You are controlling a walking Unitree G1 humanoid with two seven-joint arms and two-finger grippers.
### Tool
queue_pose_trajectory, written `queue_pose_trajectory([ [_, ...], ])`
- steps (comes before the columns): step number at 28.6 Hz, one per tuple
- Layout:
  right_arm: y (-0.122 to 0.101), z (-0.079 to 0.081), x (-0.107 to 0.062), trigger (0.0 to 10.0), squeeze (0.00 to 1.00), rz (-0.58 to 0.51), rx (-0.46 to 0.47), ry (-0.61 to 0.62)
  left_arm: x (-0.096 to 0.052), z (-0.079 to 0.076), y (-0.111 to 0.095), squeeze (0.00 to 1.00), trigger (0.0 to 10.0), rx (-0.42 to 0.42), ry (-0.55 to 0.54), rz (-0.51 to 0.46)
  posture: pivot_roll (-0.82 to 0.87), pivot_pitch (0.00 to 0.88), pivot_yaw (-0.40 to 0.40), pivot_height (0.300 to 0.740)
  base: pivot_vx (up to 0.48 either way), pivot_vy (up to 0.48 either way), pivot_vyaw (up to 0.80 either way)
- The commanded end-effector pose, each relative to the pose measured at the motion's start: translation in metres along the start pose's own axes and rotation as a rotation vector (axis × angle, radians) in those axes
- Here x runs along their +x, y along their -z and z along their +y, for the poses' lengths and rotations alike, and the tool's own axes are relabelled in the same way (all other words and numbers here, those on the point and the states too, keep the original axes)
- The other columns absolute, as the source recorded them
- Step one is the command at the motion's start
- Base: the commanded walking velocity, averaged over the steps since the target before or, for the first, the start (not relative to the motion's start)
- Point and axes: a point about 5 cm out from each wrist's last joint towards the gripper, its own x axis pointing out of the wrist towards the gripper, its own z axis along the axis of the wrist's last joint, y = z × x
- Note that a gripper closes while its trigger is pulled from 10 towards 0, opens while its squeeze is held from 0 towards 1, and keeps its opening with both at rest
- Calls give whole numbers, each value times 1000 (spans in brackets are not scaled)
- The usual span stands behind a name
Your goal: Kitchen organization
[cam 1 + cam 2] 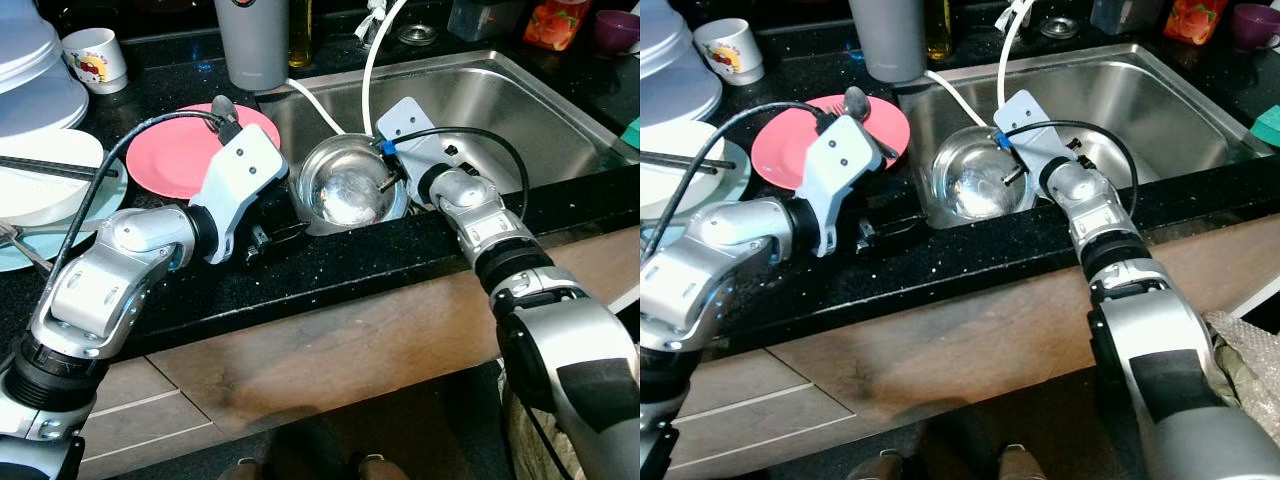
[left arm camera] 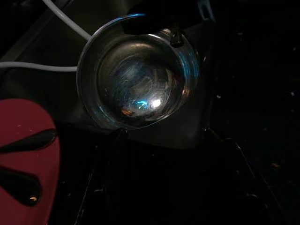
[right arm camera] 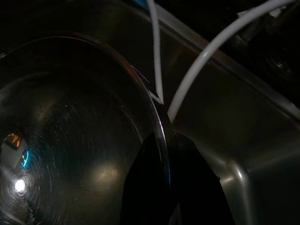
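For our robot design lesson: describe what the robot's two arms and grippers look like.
Both arms are silver with black joint rings. The left gripper and right gripper each have a white angular housing, black fingers, and a black cable looping back from the wrist; the right's ends in a blue connector.

The white plates (image 1: 45,170) at the left edge are cut off; the left gripper's (image 1: 285,235) fingertips are too dark to tell.

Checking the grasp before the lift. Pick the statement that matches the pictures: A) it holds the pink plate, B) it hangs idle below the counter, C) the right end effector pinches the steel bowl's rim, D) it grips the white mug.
C: in the right wrist view the right end effector has one black finger on each side of the steel bowl rim, inside the sink.
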Motion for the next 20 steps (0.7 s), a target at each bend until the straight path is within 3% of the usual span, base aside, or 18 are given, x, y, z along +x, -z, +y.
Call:
queue_pose_trajectory([
  [1, 9, 12, 1, 10000, 0, 47, -14, -83, 0, 0, 0, 0, 10000, 14, 7, 17, 56, 143, 16, 740, 0, 0, 0],
  [6, 14, 14, 0, 10000, 0, 84, -21, -101, 1, 0, 0, 0, 10000, 27, 11, 26, 58, 144, 12, 740, 0, 0, 0],
  [7, 16, 14, 0, 10000, 463, 93, -25, -107, 1, 1, 1, 0, 10000, 31, 12, 29, 59, 143, 12, 740, 0, 0, 0],
  [8, 17, 15, 0, 10000, 565, 98, -24, -110, 1, 1, 1, 0, 10000, 34, 12, 29, 58, 143, 12, 740, 0, 0, 0],
  [9, 17, 15, 0, 10000, 565, 101, -23, -113, 1, 1, 1, 0, 10000, 35, 12, 30, 58, 143, 12, 740, 0, 0, 0],
  [10, 18, 15, 0, 10000, 812, 106, -26, -115, 1, 0, 1, 0, 10000, 36, 12, 30, 58, 142, 11, 740, 0, 0, 0],
  [11, 18, 15, 0, 10000, 949, 109, -30, -116, 1, 0, 0, 0, 10000, 36, 12, 29, 58, 142, 11, 740, 0, 0, 0],
  [13, 19, 15, -1, 10000, 1000, 114, -34, -116, 1, 0, 0, 0, 10000, 39, 10, 28, 57, 141, 11, 740, 0, 0, 0],
  [15, 20, 14, -1, 10000, 980, 116, -35, -110, 1, 1, 0, 0, 10000, 42, 6, 28, 57, 141, 11, 740, 0, 0, 0],
  [16, 20, 12, -1, 10000, 800, 119, -37, -102, 1, 1, 0, 0, 10000, 44, 3, 27, 56, 139, 11, 740, 0, 0, 0],
  [17, 20, 12, -1, 10000, 800, 119, -37, -99, 1, 2, 0, 0, 10000, 45, 2, 27, 56, 139, 11, 740, 0, 0, 0],
  [18, 20, 11, -2, 10000, 4, 116, -36, -88, 1, 2, 0, 0, 10000, 45, -4, 25, 56, 140, 12, 740, 0, 0, 0],
  [20, 19, 9, -2, 10000, 4, 115, -35, -82, 0, 3, 0, 0, 10000, 45, -8, 24, 56, 140, 11, 740, 0, 0, 0],
])
